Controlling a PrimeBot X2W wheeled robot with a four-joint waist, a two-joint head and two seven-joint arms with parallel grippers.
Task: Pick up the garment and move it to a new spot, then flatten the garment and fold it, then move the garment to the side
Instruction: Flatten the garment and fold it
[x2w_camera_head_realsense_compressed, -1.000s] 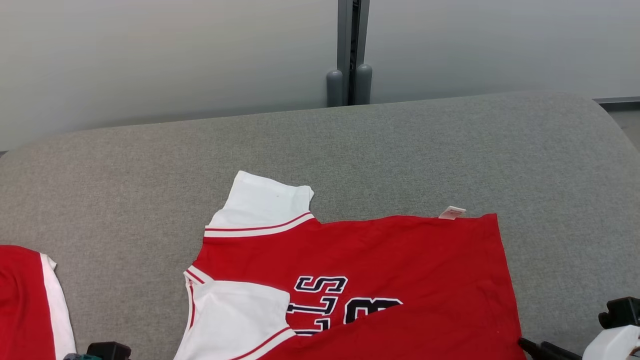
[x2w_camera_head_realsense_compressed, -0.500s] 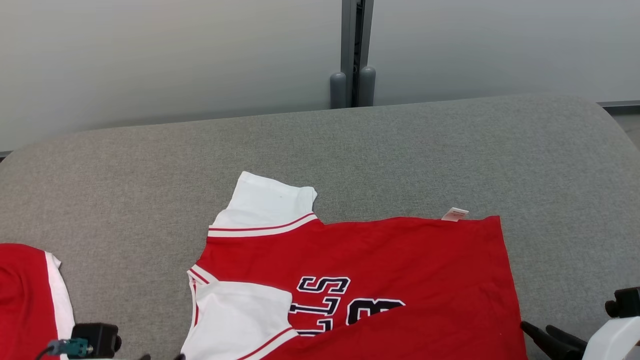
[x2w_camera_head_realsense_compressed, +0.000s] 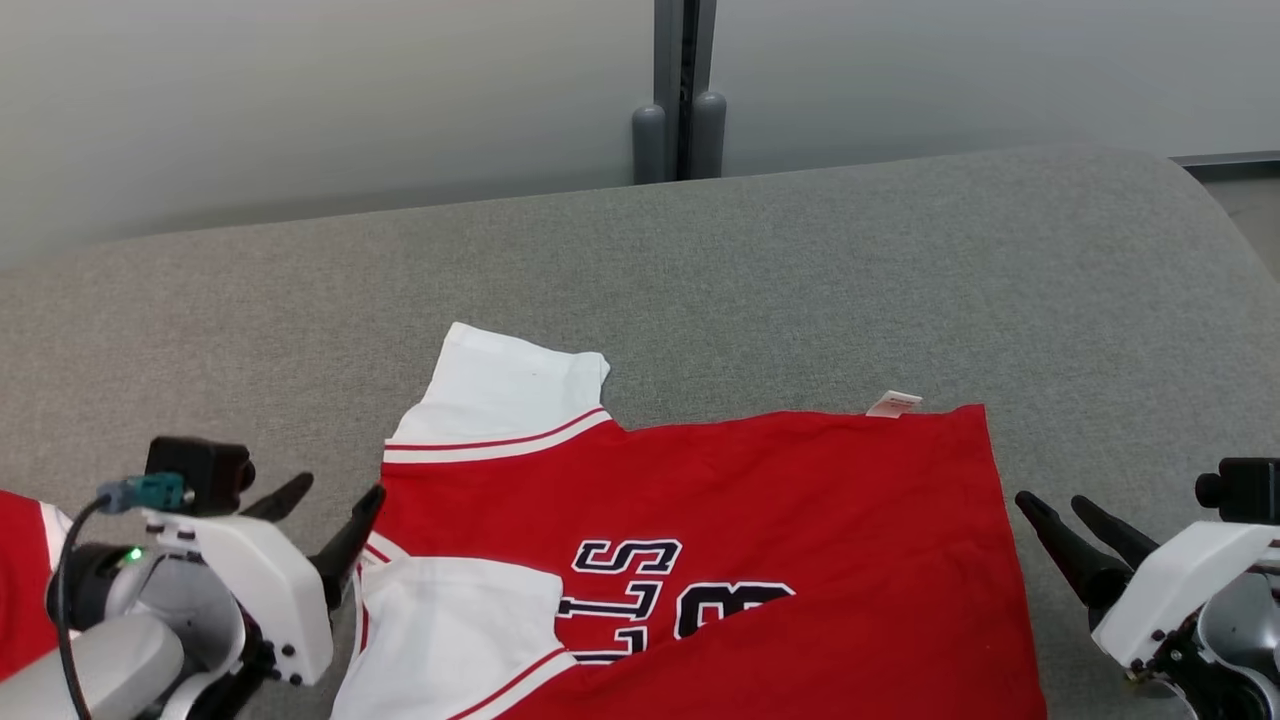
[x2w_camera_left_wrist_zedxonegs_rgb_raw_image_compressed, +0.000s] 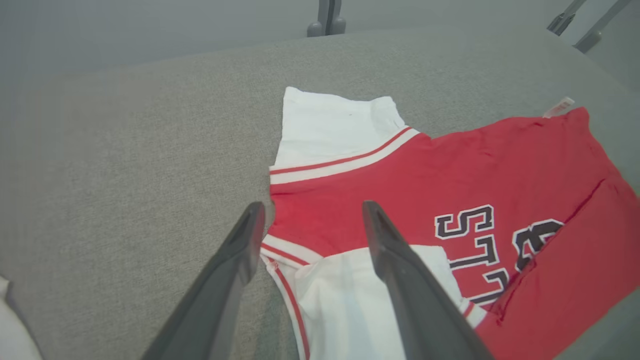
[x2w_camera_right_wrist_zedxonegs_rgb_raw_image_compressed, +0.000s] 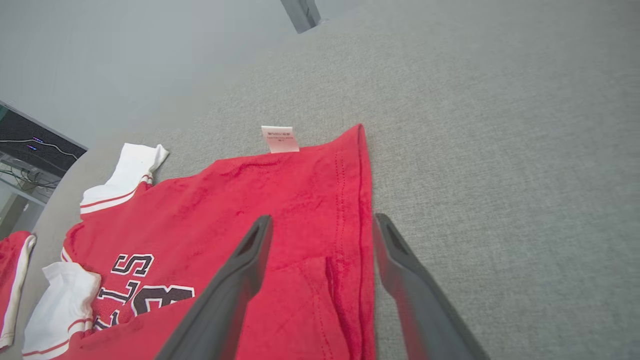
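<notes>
**A:** What sits farthest left?

**B:** A red cloth with a white edge, cut off by the frame and lying on the grey cushion. Just beside it is the left gripper, fingers well apart and closed on nothing.

**A:** How near is it to the shirt?

**B:** Well above it. In the left wrist view the fingers straddle the shoulder edge of the shirt, one tip over the cushion and one over red. They do not touch the cloth.

**A:** How does the shirt lie?

**B:** On the near middle of the cushion, with its long axis running left to right. The neck end points left and the hem points right. The lettering runs across that axis, so it reads sideways.

**A:** And the sleeves?

**B:** The far sleeve, white, sticks out away from the robot. The near sleeve is folded in over the front. A red flap along the near side covers part of the lettering on a slant. A tag pokes out of the far edge, near the right corner.

**A:** And on the right?

**B:** The right gripper is just beside the hem, fingers spread and gripping nothing. In the right wrist view one finger is over red and the other over the cushion, with the hem between them.
</notes>
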